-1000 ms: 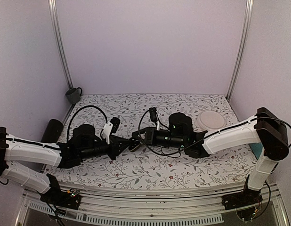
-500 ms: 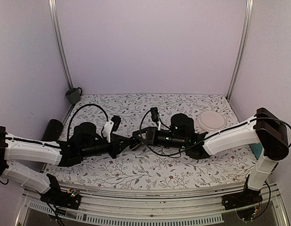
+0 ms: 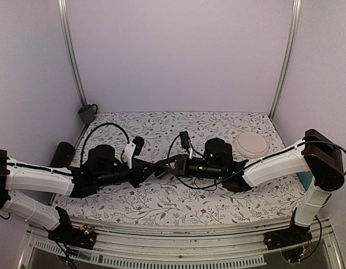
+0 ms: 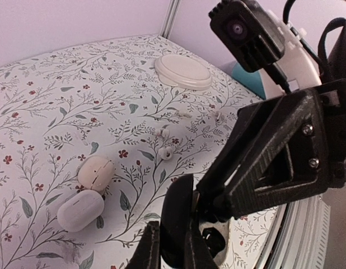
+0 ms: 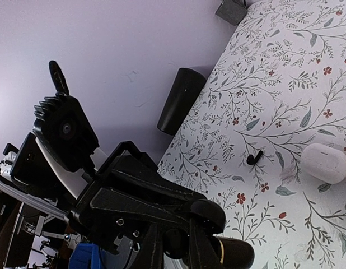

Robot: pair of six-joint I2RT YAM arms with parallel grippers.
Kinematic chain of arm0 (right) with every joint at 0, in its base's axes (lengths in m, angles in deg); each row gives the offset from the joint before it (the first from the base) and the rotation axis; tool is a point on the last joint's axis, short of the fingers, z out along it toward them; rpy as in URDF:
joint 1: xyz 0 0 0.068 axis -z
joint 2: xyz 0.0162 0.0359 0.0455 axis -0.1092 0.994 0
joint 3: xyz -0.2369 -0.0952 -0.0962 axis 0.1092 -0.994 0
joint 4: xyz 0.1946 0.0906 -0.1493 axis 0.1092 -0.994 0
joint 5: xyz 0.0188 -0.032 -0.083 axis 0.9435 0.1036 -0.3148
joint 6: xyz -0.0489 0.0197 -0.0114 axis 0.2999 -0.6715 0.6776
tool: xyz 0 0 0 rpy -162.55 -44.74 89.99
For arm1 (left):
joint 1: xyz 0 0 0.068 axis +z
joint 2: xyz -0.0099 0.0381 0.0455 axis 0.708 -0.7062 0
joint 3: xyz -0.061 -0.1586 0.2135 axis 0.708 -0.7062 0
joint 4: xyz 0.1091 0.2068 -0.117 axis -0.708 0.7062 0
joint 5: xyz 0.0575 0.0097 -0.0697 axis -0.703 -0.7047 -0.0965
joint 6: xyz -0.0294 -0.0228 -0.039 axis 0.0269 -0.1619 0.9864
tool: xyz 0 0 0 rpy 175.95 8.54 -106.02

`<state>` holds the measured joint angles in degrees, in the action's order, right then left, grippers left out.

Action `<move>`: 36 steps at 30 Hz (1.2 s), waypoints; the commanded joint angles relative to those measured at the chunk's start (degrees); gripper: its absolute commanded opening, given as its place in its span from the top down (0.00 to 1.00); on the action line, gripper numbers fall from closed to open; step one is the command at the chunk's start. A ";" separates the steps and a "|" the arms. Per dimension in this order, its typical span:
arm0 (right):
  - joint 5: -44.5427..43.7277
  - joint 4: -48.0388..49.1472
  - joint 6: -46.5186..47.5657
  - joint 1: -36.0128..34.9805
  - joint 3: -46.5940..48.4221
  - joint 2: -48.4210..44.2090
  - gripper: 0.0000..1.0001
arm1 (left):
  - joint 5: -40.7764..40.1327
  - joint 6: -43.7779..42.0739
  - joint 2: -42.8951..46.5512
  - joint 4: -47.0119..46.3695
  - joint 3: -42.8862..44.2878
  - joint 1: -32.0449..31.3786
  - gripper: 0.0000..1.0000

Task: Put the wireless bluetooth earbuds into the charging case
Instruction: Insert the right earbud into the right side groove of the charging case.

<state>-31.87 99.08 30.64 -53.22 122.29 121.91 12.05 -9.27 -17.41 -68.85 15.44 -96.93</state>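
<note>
Top view: the left gripper (image 3: 147, 168) and the right gripper (image 3: 168, 166) meet tip to tip in the middle of the frame, well above the flowery counter (image 3: 178, 204).
Left jaws: closed tight on the charging case (image 4: 177, 216). It is a black round puck, standing on its edge at the bottom middle of the left wrist view.
Right jaws: closed too, with the tips right up against the case. I cannot tell if they pinch its edge or only touch it.
Earbud: one tiny black hooked bit (image 5: 254, 158) lies on the counter at the middle right of the right wrist view, near a white pebble (image 5: 325, 162). I think it is an earbud. I cannot find the other one.
How the case will handle: it looks light, hard and shiny, so it can slip or twist in a pinch. A good hold is likely across its two flat faces, leaving the lid edge free to open.
How the earbud will handle: it is very small, light and smooth, so it may skid away when poked. I would pinch the fat body softly and leave the thin stem alone.
</note>
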 commanded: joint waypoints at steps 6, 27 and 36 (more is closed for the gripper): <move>-2.67 0.06 -0.07 0.17 -0.81 -2.27 0.89 | 1.56 -0.35 0.44 -2.27 0.91 0.08 1.00; -2.79 -1.59 0.37 0.32 -1.54 -2.01 0.89 | 0.47 -0.76 3.86 -2.48 0.92 0.07 1.00; -4.02 -3.35 1.08 0.29 -2.21 -2.36 0.87 | -1.80 -1.26 5.34 -0.95 1.15 0.07 1.00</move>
<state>-33.42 99.93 30.55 -53.24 121.92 120.53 11.92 -9.82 -14.62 -67.36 15.44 -96.93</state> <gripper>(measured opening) 0.137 0.114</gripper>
